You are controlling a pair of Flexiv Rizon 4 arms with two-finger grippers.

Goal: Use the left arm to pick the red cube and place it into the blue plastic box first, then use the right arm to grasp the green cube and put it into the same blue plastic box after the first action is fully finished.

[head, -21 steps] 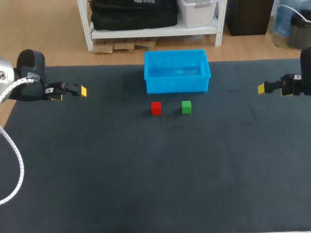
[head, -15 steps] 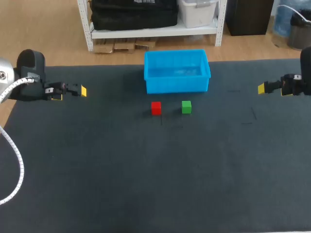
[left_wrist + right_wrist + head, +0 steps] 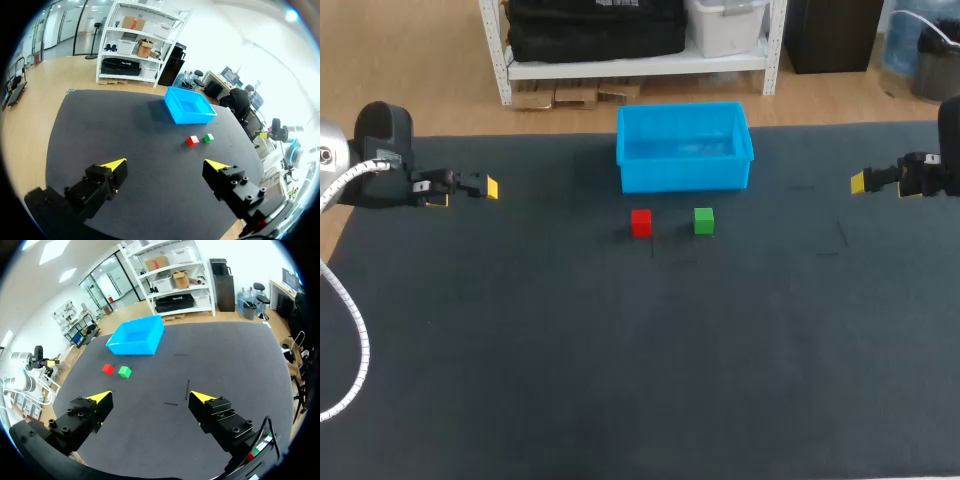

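A red cube (image 3: 641, 222) and a green cube (image 3: 704, 221) sit side by side on the dark table, just in front of the blue plastic box (image 3: 684, 147). The box looks empty. My left gripper (image 3: 470, 190) hovers at the far left edge, open, holding nothing. My right gripper (image 3: 875, 182) hovers at the far right, open too. From the left wrist, the red cube (image 3: 192, 141), green cube (image 3: 208, 137) and box (image 3: 189, 110) lie far ahead of the open gripper (image 3: 167, 167). The right wrist view shows the red cube (image 3: 108, 369), green cube (image 3: 124, 372) and box (image 3: 137, 335) far ahead of its gripper (image 3: 150, 398).
The table (image 3: 640, 380) is covered by a dark mat. Thin marks lie on the mat right of the cubes (image 3: 828, 252). My other arm's yellow tip (image 3: 263, 134) shows across the table in the left wrist view.
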